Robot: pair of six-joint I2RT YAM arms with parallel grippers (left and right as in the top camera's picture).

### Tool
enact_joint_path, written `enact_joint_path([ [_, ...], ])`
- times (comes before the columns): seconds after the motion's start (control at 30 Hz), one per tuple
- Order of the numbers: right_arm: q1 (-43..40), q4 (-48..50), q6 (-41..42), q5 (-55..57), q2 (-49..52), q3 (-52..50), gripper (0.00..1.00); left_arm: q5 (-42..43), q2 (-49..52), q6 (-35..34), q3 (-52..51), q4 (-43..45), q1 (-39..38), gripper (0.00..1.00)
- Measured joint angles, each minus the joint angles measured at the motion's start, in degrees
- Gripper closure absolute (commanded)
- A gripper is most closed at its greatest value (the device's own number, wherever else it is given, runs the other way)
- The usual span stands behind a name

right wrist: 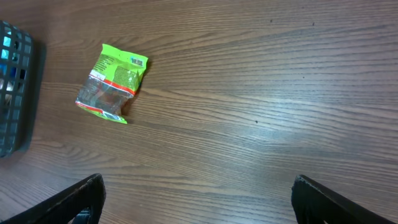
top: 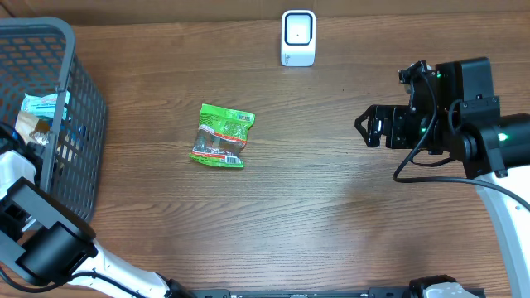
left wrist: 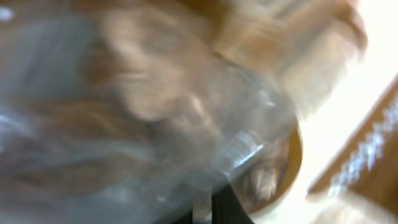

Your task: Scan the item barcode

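Note:
My left gripper point(top: 31, 137) reaches down into the grey basket point(top: 83, 124) at the far left. In the left wrist view a clear-wrapped packet with brownish contents point(left wrist: 155, 106) fills the blurred frame. The two dark fingertips point(left wrist: 231, 208) stand almost together at the bottom edge, with a sliver of the wrapper between them. A green snack packet point(top: 222, 136) lies flat on the table's middle, also seen in the right wrist view as the green snack packet point(right wrist: 112, 81). The white scanner point(top: 298, 37) stands at the back edge. My right gripper point(top: 364, 126) hovers open at the right, its gap point(right wrist: 199, 186) empty.
The basket holds more packets, among them a blue-and-white one point(top: 45, 106). Its dark corner point(right wrist: 15, 93) shows at the left of the right wrist view. The wooden table point(top: 331, 215) spreads between the arms.

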Motion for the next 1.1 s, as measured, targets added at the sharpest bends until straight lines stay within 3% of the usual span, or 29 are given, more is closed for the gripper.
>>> enact_joint_path([
  [0.23,0.0,0.0,0.0,0.0,0.0,0.0,0.04,12.6,1.0,2.9,13.5,-14.4,-4.9,0.96],
  [0.27,0.0,0.0,0.0,0.0,0.0,0.0,0.04,13.1,1.0,2.9,15.6,-15.0,-5.4,0.87],
  [0.3,0.0,0.1,0.0,0.0,0.0,0.0,0.04,13.3,1.1,2.8,20.8,-18.7,-6.0,0.55],
  [0.33,0.0,0.0,0.0,0.0,0.0,0.0,0.04,13.5,1.0,2.8,22.6,-19.6,-6.0,0.33],
  [0.47,0.0,0.9,0.0,0.0,0.0,0.0,0.02,13.0,1.1,5.6,28.6,-22.6,-5.7,0.13],
  [0.6,0.0,1.3,0.0,0.0,0.0,0.0,0.01,4.6,1.1,8.7,29.6,-25.8,-5.6,0.0],
  [0.8,0.0,1.4,0.0,0.0,0.0,0.0,0.01,-9.0,1.1,9.7,25.5,-26.6,-4.9,0.0],
  [1.1,0.0,1.4,0.0,0.0,0.0,0.0,0.01,-12.9,1.2,6.5,23.3,-28.7,-0.4,0.0],
])
